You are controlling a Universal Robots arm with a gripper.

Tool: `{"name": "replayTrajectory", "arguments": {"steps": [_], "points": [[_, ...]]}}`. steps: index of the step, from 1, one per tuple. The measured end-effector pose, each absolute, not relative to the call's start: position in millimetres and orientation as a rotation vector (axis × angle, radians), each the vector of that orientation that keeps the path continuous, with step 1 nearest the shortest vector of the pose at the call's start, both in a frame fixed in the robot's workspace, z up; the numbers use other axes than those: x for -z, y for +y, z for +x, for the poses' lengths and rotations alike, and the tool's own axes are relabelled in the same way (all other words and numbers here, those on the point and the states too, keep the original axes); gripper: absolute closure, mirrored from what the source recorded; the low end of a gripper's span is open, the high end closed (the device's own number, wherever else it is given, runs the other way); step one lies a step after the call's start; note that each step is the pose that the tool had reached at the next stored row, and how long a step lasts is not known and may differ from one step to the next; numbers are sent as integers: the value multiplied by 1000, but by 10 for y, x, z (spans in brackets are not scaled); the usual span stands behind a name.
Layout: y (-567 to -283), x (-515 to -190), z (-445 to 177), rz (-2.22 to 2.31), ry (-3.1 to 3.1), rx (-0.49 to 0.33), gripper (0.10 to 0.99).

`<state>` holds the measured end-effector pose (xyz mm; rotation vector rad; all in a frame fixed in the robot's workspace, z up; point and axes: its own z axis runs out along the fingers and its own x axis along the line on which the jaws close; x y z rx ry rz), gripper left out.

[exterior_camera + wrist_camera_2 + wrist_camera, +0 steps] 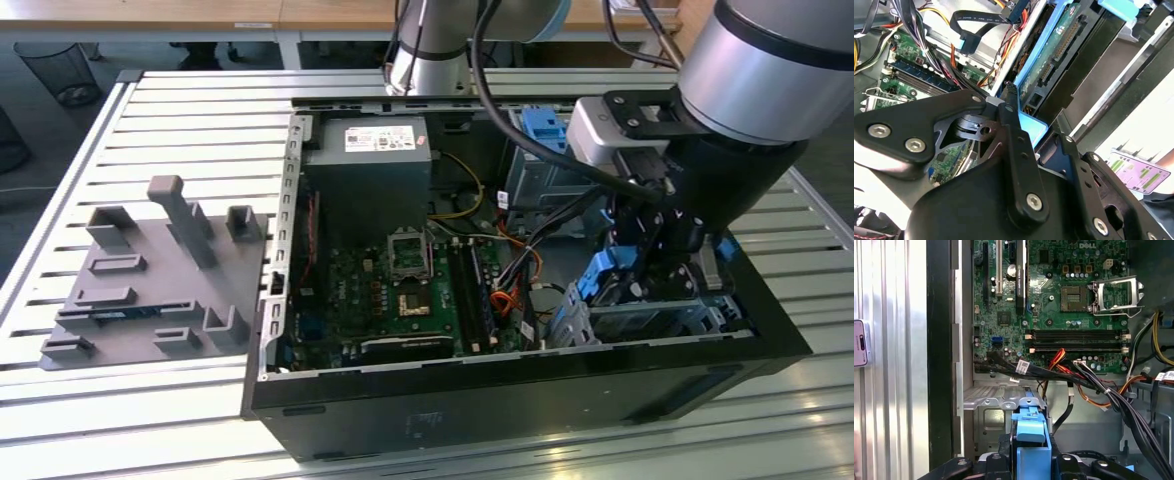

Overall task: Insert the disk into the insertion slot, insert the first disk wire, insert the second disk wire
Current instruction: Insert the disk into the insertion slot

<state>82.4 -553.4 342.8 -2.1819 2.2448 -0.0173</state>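
The disk (610,277), in its bright blue caddy, stands on edge over the insertion slot (650,318), a silver metal cage in the computer case's corner at the exterior view's right. My gripper (654,262) is shut on the disk from above. In the second wrist view one black finger (1015,131) presses the caddy's blue edge, and the disk's green circuit board (1054,50) shows beyond it. In the first wrist view the blue caddy (1029,436) sits between the finger bases, with the silver cage (1000,402) just past it. Loose black, red and orange wires (1081,376) run beside the cage.
The open black case (534,390) holds a green motherboard (400,285), a grey power supply (367,165) and a taller grey bay with a blue latch (545,125). A grey fixture plate (147,275) lies on the slatted table at the exterior view's left.
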Motion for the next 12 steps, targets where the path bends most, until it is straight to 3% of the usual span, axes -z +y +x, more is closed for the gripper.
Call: {"name": "replayTrajectory", "arguments": {"steps": [1,2,12], "points": [[-5535,-3422,824,-2182,2244,17,714],[-5535,-3418,824,-2182,2244,17,651],[-5534,-3473,824,-2183,2244,17,663]]}}
